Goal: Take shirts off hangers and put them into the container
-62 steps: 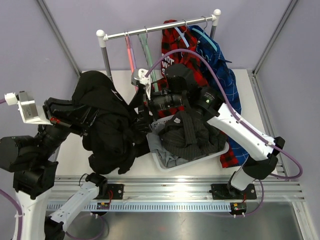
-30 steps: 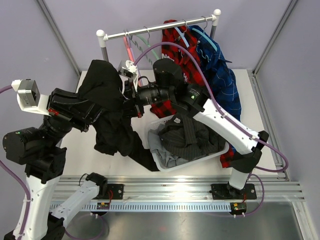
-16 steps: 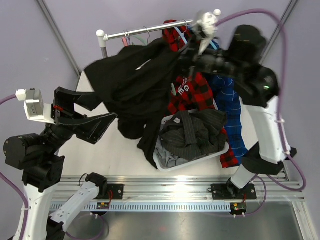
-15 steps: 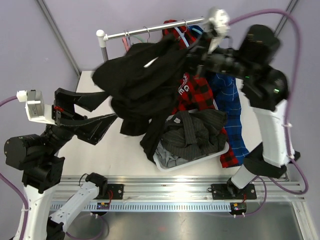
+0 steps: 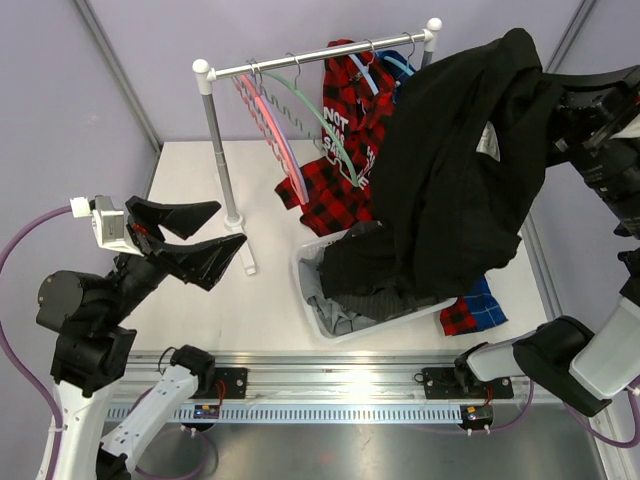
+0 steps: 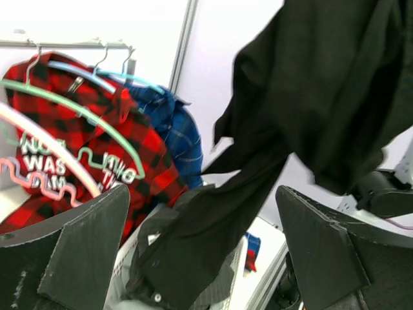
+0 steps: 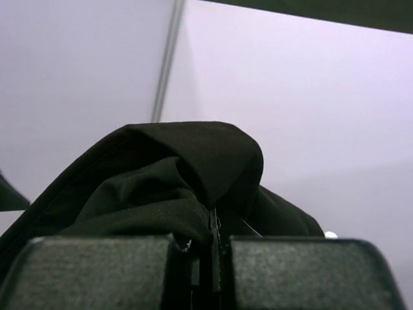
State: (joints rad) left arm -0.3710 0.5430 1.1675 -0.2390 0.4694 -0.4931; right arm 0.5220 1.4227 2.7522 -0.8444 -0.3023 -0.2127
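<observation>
Lilac walls, white tabletop (image 5: 200,300), and the handoff is done. The left gripper (image 5: 230,224) has let go and sits at nine o'clock, jaws spread wide and empty. The right gripper (image 7: 213,258) is clenched on the loose black fabric shirt (image 5: 460,180), which has swung across the table. It now hangs high at two o'clock, its lower end draping onto the shallow white mesh plastic basket (image 5: 310,300) at centre. Looks ready to be lowered and dropped in. The red-and-black plaid lettered shirt (image 5: 335,170) waits on the rail at twelve.
</observation>
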